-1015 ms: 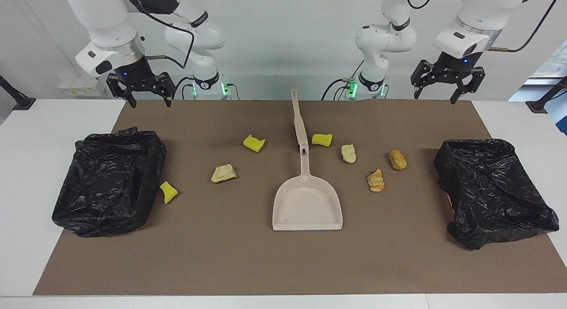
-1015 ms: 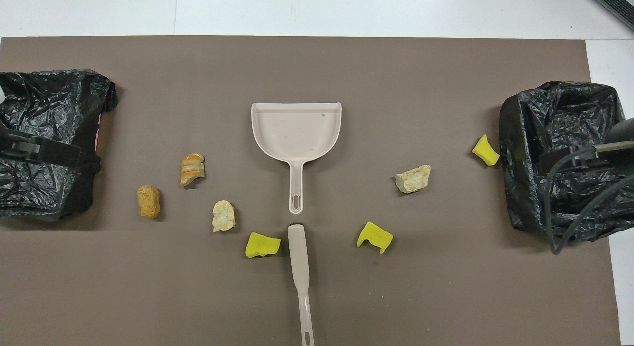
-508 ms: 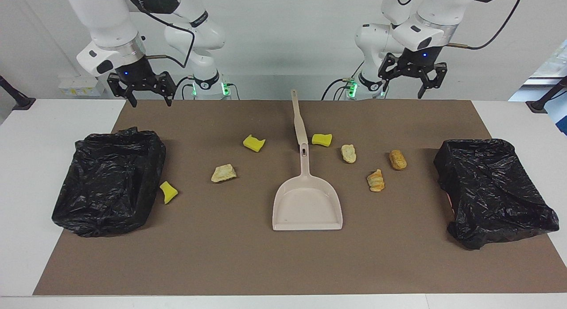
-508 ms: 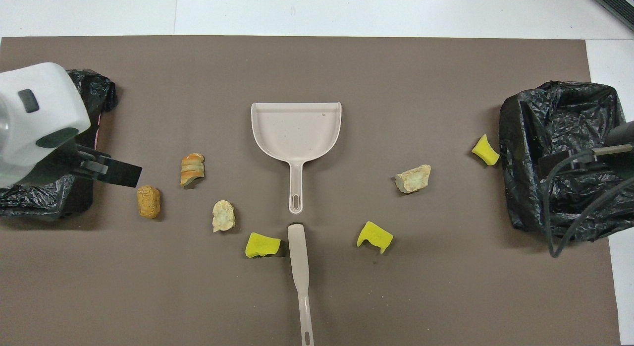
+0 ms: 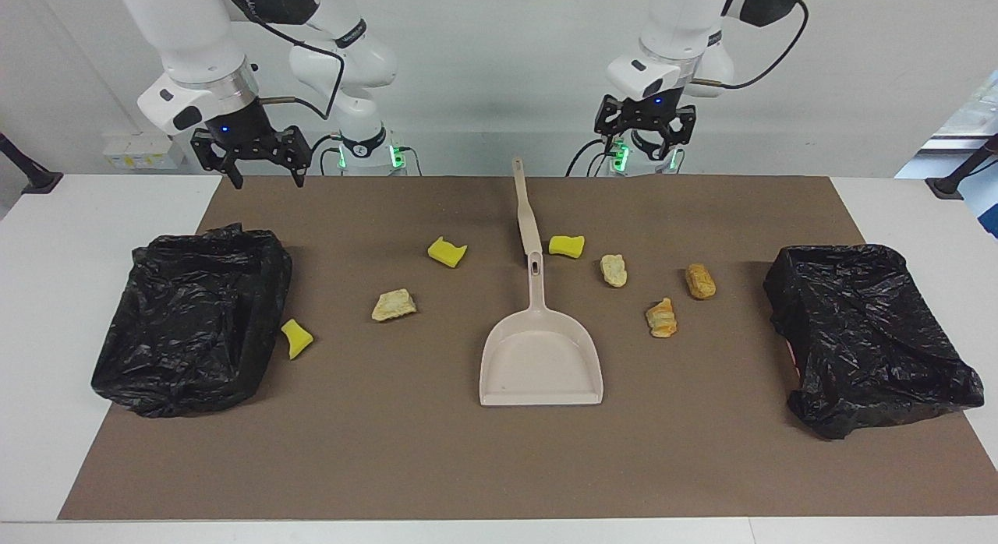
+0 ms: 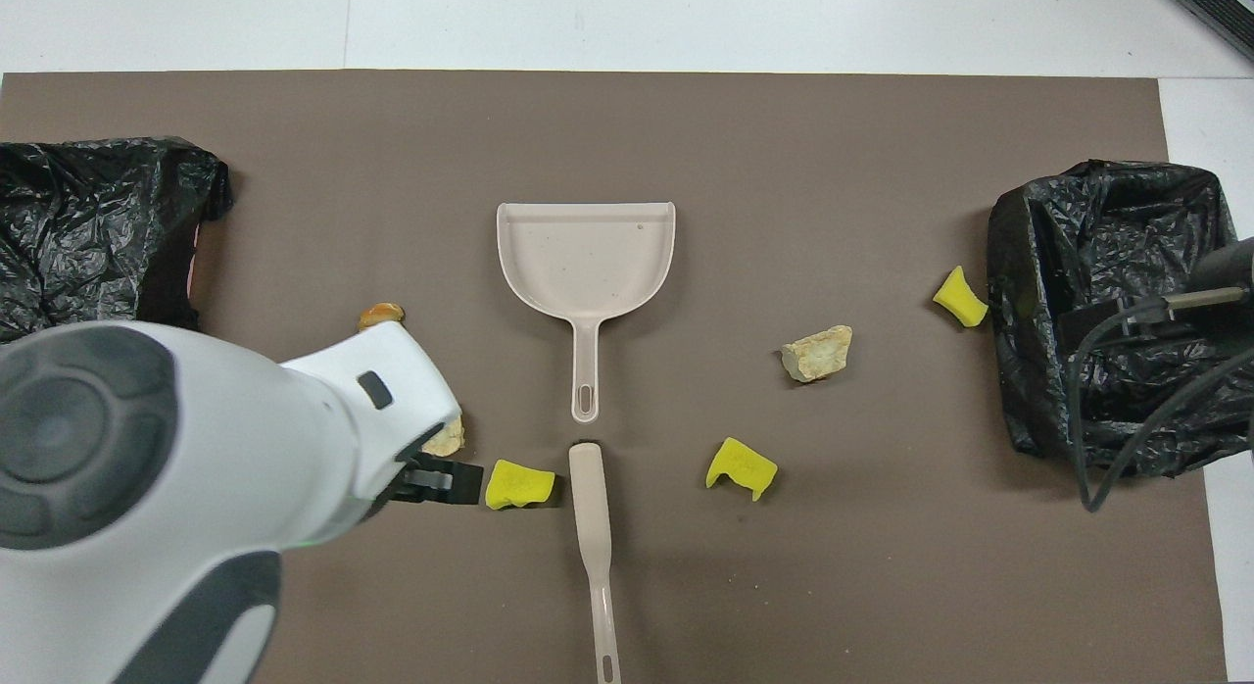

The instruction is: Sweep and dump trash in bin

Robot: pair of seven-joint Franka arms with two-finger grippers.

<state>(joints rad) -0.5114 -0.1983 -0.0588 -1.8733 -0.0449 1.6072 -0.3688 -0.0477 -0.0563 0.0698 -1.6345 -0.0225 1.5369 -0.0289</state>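
Observation:
The trash lies scattered on the brown mat [image 5: 437, 450]. Three yellow sponge chunks [image 5: 447, 252] [image 5: 567, 246] [image 5: 296, 337] and several tan to brown bread lumps [image 5: 394, 305] [image 5: 614, 270] [image 5: 662, 318] [image 5: 700, 280] lie around the beige dustpan [image 5: 540, 357]. The beige brush [image 5: 527, 217] lies in line with the dustpan's handle, nearer to the robots. My left gripper [image 5: 645, 143] hangs open and empty, high over the mat. In the overhead view the left arm [image 6: 196, 468] covers some lumps. My right gripper [image 5: 249, 166] waits, open and empty.
Two bins lined with black bags stand on the mat, one at the right arm's end [image 5: 191, 318] and one at the left arm's end [image 5: 869, 333]. One yellow chunk [image 6: 961, 296] lies against the right arm's bin. The dustpan [image 6: 586, 263] opens away from the robots.
My left gripper has swung from above the bin at its end of the table toward the middle, near the brush handle. The right gripper has hardly moved. Nothing on the mat moved.

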